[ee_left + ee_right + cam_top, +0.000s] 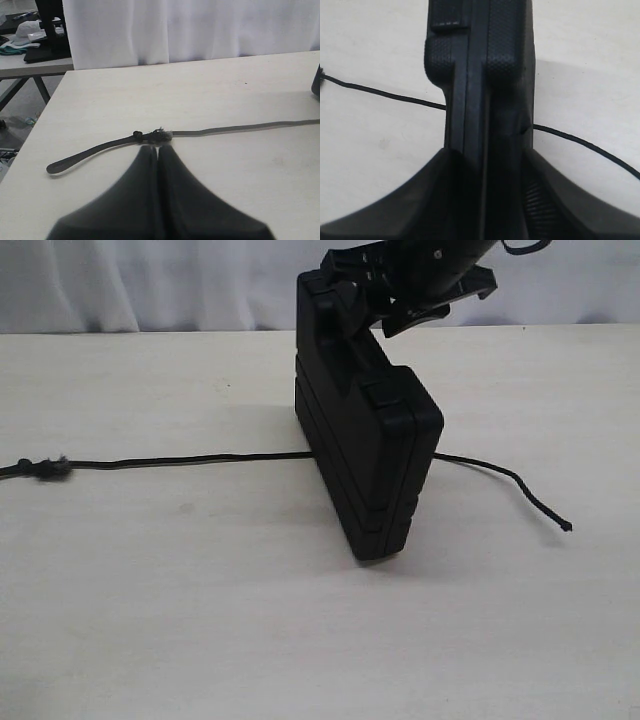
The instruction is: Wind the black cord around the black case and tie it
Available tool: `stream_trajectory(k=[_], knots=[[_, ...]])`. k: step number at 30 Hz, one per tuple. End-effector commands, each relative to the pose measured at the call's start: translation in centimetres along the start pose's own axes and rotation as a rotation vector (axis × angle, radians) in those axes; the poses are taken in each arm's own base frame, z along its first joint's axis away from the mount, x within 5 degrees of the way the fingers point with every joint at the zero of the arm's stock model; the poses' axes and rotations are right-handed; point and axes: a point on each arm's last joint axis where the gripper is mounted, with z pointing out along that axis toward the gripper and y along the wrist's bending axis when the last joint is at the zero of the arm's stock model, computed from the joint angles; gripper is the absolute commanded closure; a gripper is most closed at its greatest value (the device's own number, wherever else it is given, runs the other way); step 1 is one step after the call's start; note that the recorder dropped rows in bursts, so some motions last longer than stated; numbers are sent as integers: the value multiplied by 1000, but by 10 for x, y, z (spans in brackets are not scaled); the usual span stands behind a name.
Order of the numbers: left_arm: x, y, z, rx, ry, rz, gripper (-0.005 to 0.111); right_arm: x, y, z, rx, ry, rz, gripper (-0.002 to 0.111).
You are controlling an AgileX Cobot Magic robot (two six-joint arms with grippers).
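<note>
**Cord wrap: not begun, case stood on edge**

Matte black rectangular plastic case (365, 455): upright on edge, mid-table, top between R gripper's part-open fingers. Thin black braided cord (200, 459): flat on pale wooden table (150, 620), running L–R and meeting the case on both sides; under or behind it, can't tell. Knot (160, 134) at left end. L gripper (157, 150): fingers pressed together, empty, well above table. Step: pre-wrap. Next, prob.: L opens, takes knotted end and carries it over the case while R steadies.
</note>
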Motion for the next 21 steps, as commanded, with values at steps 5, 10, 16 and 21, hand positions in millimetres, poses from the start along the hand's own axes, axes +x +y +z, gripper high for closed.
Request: stream_trajectory(k=[5,10,16,21], knots=[[0,0,0,-3,-10,-5,107,19,-21,33,57,192,6,68],[0,0,0,-3,-10,-5,107,16,-20,32,26,156,27,68],[0,0,0,-3,-10,-5,107,14,-24,33,61,140,19,68],[0,0,0,-3,-10,-5,107,16,-31,32,144,156,18,68]])
